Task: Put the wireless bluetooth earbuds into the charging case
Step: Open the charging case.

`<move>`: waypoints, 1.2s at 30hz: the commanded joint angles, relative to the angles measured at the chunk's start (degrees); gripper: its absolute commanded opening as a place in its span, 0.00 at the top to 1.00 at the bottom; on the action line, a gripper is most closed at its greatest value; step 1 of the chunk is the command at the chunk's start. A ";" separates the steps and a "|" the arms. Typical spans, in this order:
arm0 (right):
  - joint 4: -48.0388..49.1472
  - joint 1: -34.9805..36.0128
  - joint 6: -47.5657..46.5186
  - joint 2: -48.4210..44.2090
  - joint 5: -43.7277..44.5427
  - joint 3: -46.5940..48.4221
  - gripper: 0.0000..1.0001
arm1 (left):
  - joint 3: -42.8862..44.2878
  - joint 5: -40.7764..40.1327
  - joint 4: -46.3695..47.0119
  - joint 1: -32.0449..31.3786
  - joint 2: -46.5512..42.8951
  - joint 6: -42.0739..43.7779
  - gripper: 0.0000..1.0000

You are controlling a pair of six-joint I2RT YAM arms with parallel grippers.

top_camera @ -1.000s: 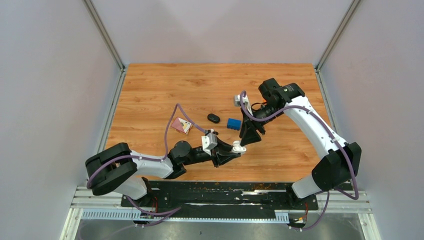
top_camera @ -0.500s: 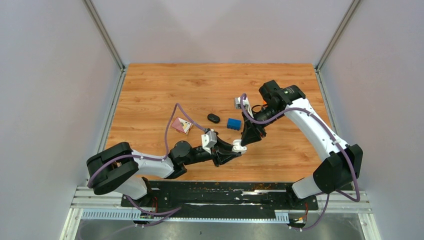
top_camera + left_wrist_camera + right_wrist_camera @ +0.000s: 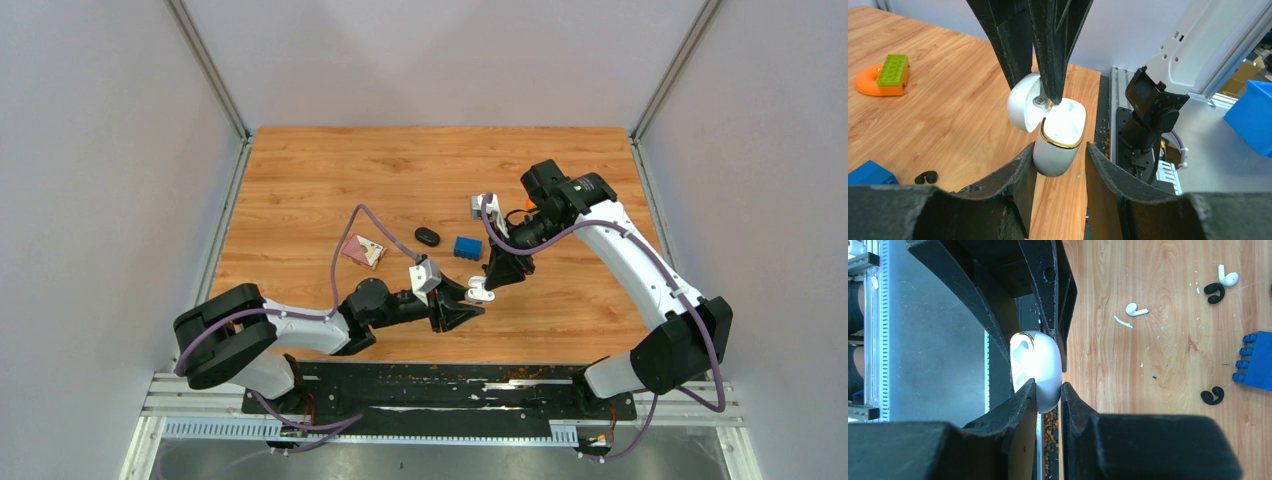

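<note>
Between the jaws of my left gripper (image 3: pixel 1059 149) the charging case (image 3: pixel 1060 132) stands mouth-up; squeezed or not, I cannot tell. My right gripper (image 3: pixel 1047 385) pinches its lid; earbuds (image 3: pixel 1137 310) lie loose, off beside those jaws.

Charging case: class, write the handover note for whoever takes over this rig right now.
Left tool brackets the charging case body; grip unclear.
Right tool pinches the case by its open lid.
White earbuds and a black earbud lie loose on the table, the black one near the blue block.
Done: lid open.
Left: seat the earbuds; none visibly in the case.
</note>
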 commanded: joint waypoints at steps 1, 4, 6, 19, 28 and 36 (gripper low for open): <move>1.85 0.41 0.52 -1.50 -0.07 0.24 0.96 | 2.34 1.39 2.36 -0.23 0.99 0.07 0.53; 1.91 0.51 0.71 -1.24 1.20 0.19 0.96 | 2.57 1.13 1.73 -0.99 0.28 1.57 0.49; 1.39 0.49 0.25 -1.02 1.43 0.25 0.97 | 2.99 0.36 -1.47 -1.64 -1.09 4.85 0.48; 0.56 1.80 -0.41 -0.52 2.53 0.26 0.97 | 4.60 2.44 -3.55 -1.87 -0.68 4.85 0.50; 0.46 2.34 -0.81 -0.78 4.32 -0.14 0.97 | 5.30 3.11 -3.78 -1.81 -0.35 4.76 0.54; 0.66 2.32 -0.34 -0.61 3.91 0.39 0.97 | 4.88 3.30 -3.98 -1.81 -0.31 4.80 0.65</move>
